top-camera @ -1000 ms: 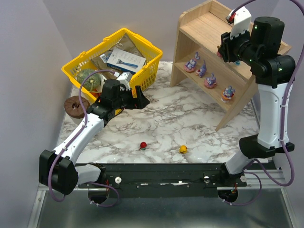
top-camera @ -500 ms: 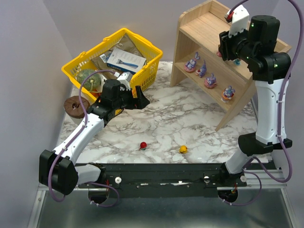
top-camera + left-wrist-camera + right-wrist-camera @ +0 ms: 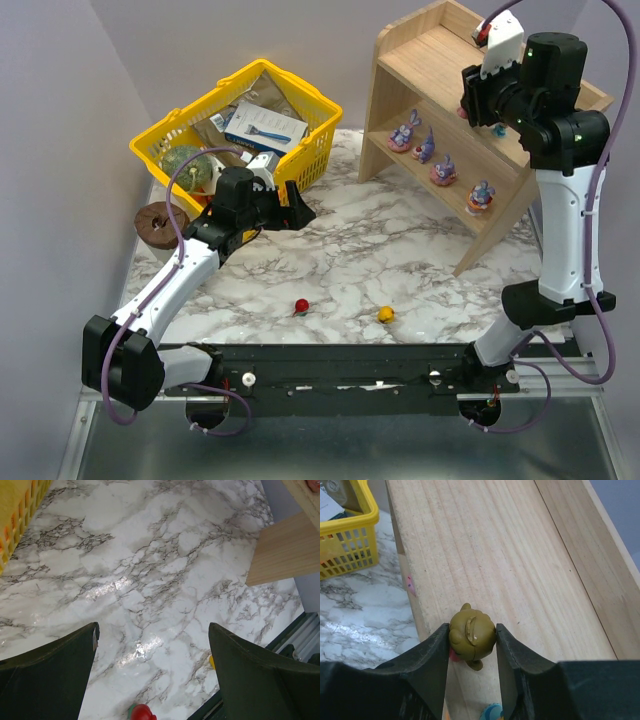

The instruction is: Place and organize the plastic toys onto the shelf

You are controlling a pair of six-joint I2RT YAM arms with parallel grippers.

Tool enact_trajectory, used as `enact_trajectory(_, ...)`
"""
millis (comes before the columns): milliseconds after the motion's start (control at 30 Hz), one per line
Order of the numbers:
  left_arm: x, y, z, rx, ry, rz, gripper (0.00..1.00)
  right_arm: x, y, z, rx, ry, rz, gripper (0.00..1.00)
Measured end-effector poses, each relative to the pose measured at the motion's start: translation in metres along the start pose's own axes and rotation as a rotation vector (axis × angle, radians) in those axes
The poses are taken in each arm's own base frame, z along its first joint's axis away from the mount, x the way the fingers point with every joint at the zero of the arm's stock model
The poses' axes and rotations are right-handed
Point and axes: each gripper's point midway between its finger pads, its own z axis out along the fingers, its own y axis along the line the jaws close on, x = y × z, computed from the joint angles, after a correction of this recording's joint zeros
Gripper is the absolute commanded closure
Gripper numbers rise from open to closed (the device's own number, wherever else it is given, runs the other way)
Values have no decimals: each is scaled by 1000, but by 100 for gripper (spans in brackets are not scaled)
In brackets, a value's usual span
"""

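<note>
Right arm has hardly moved, and the olive-brown toy (image 3: 472, 639) is still over the near edge of the shelf (image 3: 520, 555) top board, with the right gripper (image 3: 471, 632) clamped on it. Drop-off looks close imo. Four purple toys (image 3: 445, 170) fill the lower tier. Red toy (image 3: 301, 306) and yellow toy (image 3: 385, 314) wait on the bench (image 3: 150, 555), with the left gripper (image 3: 152, 627) wide apart above.

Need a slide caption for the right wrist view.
Right gripper pinches a small olive-brown round plastic toy over the top board of the light natural-wood shelf, yellow plastic basket at upper left.
</note>
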Motion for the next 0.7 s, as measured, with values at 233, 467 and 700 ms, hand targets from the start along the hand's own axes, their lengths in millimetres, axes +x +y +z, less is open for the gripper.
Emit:
enact_trajectory(233, 0, 0, 0, 0, 0, 2, 1, 0, -3, 2, 9, -9, -10, 64)
enact_trajectory(467, 0, 0, 0, 0, 1, 2, 1, -1, -4, 2, -12, -41, -26, 66)
enact_trajectory(700, 3, 2, 2, -5, 11, -1, 1, -3, 0, -6, -67, -82, -51, 66)
